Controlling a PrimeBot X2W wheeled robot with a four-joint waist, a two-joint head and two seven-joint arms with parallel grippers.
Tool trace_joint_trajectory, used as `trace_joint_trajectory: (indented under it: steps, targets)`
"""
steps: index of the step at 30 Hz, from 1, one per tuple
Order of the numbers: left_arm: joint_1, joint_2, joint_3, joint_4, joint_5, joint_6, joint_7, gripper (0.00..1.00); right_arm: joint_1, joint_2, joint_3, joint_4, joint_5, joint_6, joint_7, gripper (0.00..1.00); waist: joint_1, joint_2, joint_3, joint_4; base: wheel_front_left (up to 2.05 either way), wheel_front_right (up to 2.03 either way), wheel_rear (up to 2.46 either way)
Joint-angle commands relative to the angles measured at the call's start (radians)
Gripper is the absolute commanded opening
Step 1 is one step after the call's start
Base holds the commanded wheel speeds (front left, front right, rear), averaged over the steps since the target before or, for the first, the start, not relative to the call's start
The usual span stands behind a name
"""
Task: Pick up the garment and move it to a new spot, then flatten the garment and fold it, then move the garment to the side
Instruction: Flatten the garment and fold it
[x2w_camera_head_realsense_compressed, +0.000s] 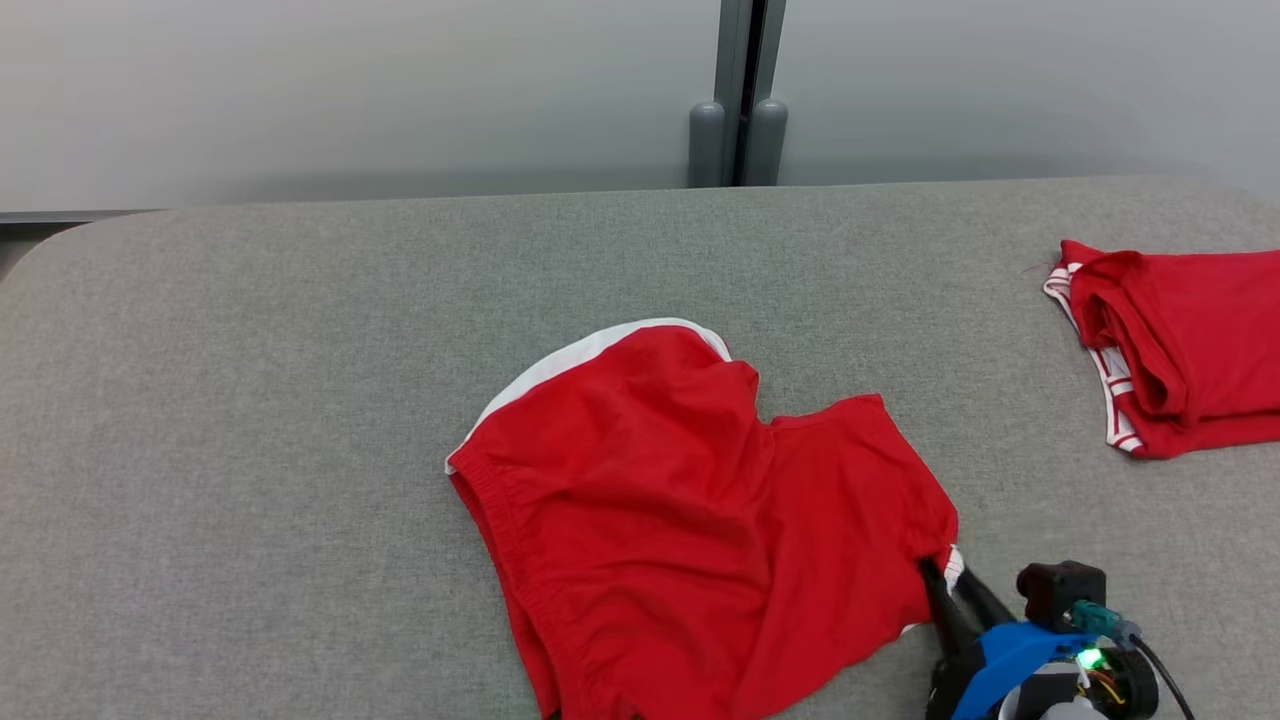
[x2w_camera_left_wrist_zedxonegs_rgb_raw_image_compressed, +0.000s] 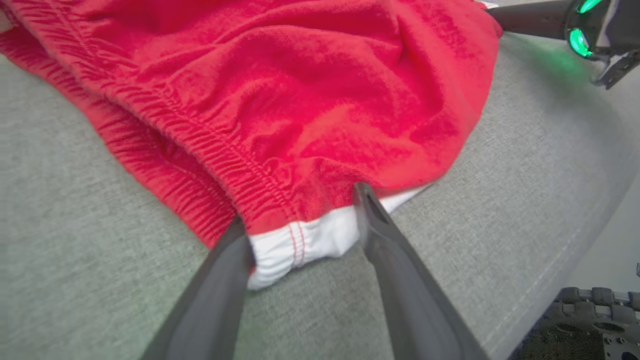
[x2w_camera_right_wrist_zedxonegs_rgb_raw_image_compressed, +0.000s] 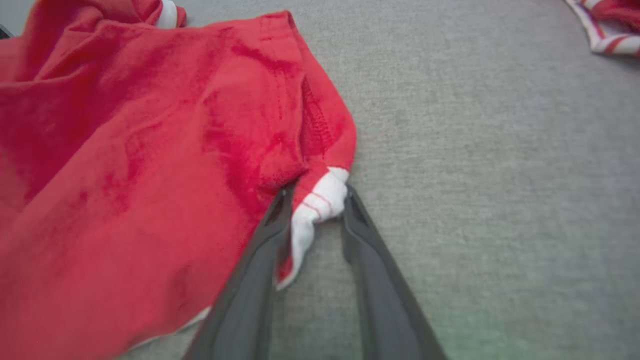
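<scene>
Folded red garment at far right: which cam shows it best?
Head view: the folded red garment lies almost whole, cropped only at the frame's right edge. Right wrist view catches just its striped corner, blurred. Left wrist view looks at the spread red shorts instead.

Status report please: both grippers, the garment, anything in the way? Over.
Left gripper open, straddling white hem corner. Right gripper around white leg trim, grip unclear. Red garment crumpled on grey table, not lifted. Second red garment far right, apart.

Two red garments (x2w_camera_head_realsense_compressed: 690, 520) (x2w_camera_head_realsense_compressed: 1180, 350), two end effectors (x2w_camera_left_wrist_zedxonegs_rgb_raw_image_compressed: 300, 205) (x2w_camera_right_wrist_zedxonegs_rgb_raw_image_compressed: 318, 192), one grey table (x2w_camera_head_realsense_compressed: 250, 400)
</scene>
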Motion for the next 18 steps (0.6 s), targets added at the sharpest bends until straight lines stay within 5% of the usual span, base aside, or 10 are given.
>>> trace_joint_trajectory:
  steps: [1,3,18]
  targets:
    - [-0.016,0.0,0.0,0.005,-0.009,-0.001,-0.002,0.33,0.027,0.026,0.039,0.017,0.015,0.007,0.019,0.0,0.0001,0.0,-0.003,-0.001,0.0,0.0,0.0]
    - [-0.018,-0.005,0.001,-0.001,-0.022,-0.001,-0.002,0.0,0.038,0.011,0.064,-0.008,0.04,0.005,0.018,0.0,0.0001,0.0,-0.009,-0.002,0.0,0.0,0.0]
    - [0.004,0.003,0.126,-0.23,-0.092,0.002,-0.002,0.0,0.192,-0.071,0.191,-0.407,0.17,0.004,0.01,0.0,0.0001,0.0,-0.074,-0.033,0.0,0.0,0.0]
